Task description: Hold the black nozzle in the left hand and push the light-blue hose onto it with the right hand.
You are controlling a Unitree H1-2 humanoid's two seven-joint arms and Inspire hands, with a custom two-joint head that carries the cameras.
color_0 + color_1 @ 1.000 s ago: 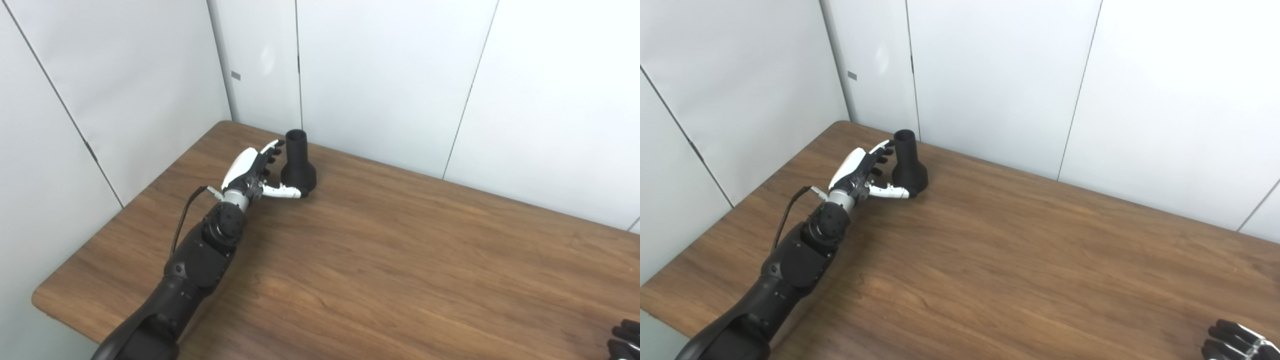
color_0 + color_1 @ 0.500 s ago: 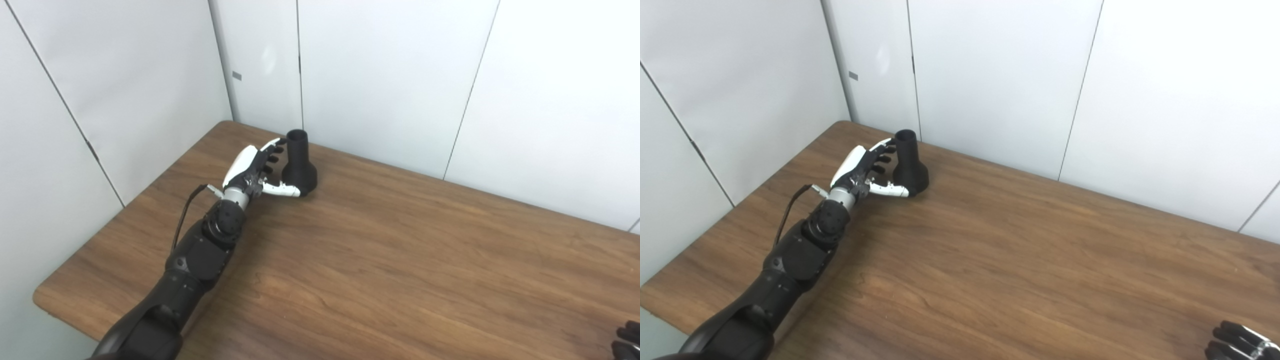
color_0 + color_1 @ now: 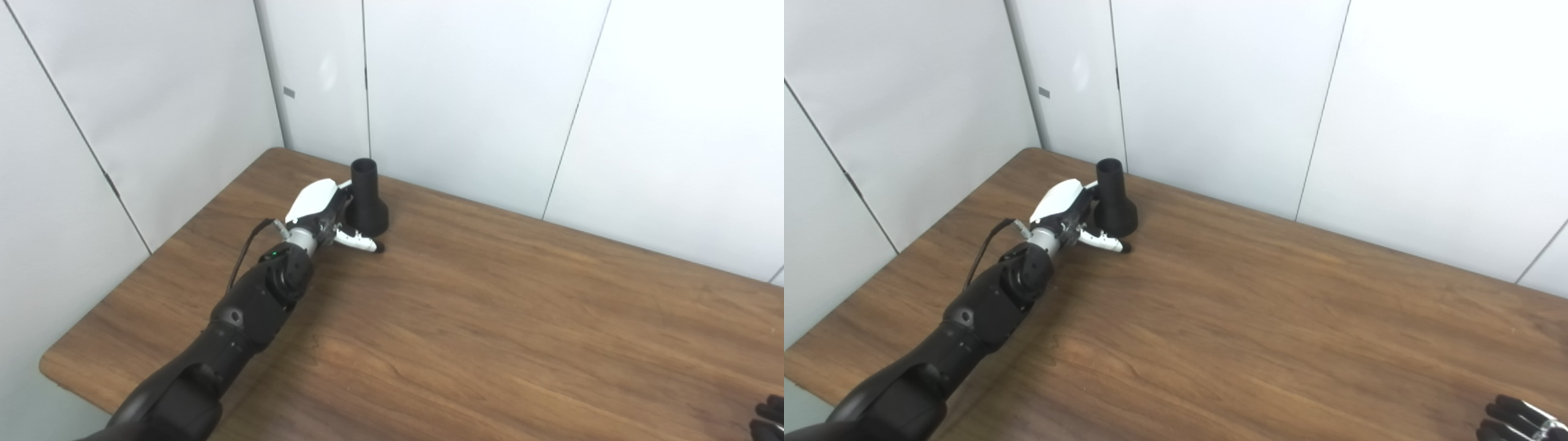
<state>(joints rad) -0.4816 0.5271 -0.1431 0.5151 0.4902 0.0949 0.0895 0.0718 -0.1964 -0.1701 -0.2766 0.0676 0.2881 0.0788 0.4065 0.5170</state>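
The black nozzle [image 3: 366, 199] stands upright on its wide base at the far left of the table, near the wall. My left hand [image 3: 318, 205] is pressed up against its left side, the white back of the hand facing me. The thumb [image 3: 360, 241] lies stretched out along the tabletop in front of the base. The fingers are hidden between the hand and the nozzle, and no closed grip shows. Only the dark fingertips of my right hand [image 3: 1516, 419] show at the bottom right corner. No light-blue hose is in view.
The brown wooden table [image 3: 490, 318] runs from the left corner to the right edge of the picture. White wall panels [image 3: 478, 92] stand close behind the nozzle and along the table's left side. The table's front left corner [image 3: 49, 367] is rounded.
My left hand has moved in against the nozzle and turned, so its fingers are now hidden and the thumb reaches further along the base. The nozzle has stayed put.
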